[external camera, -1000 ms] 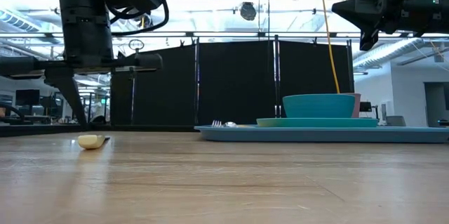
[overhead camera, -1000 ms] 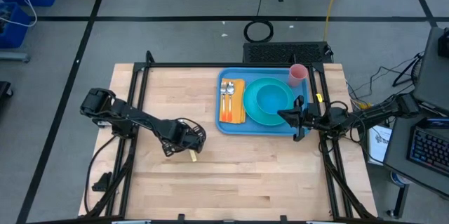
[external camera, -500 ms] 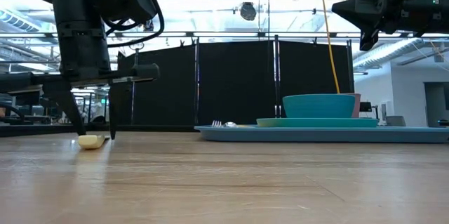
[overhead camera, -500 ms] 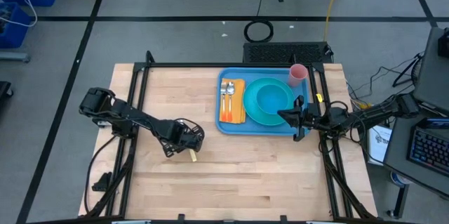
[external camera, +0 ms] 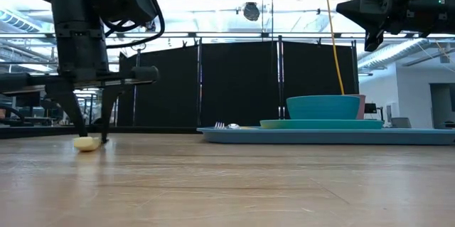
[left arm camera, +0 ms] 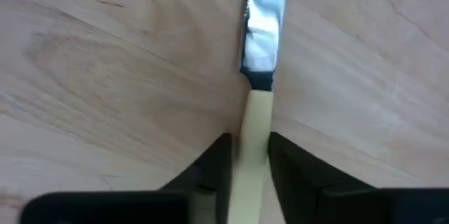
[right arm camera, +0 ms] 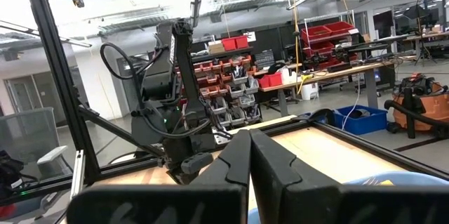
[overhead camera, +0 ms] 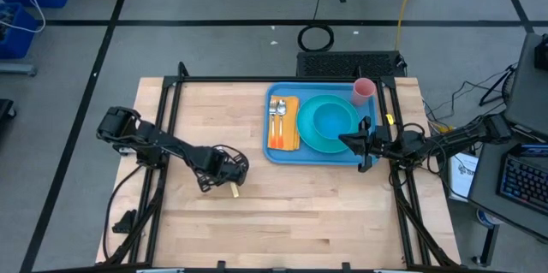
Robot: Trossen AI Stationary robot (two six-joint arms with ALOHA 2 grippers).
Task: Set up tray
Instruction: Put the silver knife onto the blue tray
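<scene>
We have lowered the left gripper (left arm camera: 247, 159) onto the knife (left arm camera: 258, 90), fingers narrowly straddling its handle, not yet clamped; the tray (overhead camera: 278, 151) sits well apart; the right gripper (overhead camera: 361, 143), closed, waits beside it.

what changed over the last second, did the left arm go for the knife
Yes. The left gripper has come down to the table, and its jaws now straddle the cream handle of the knife; they have not clearly closed on it. The knife has moved slightly. The right gripper stayed above the tray, jaws shut, and the plate, bowl, cup and cutlery are unchanged.
</scene>
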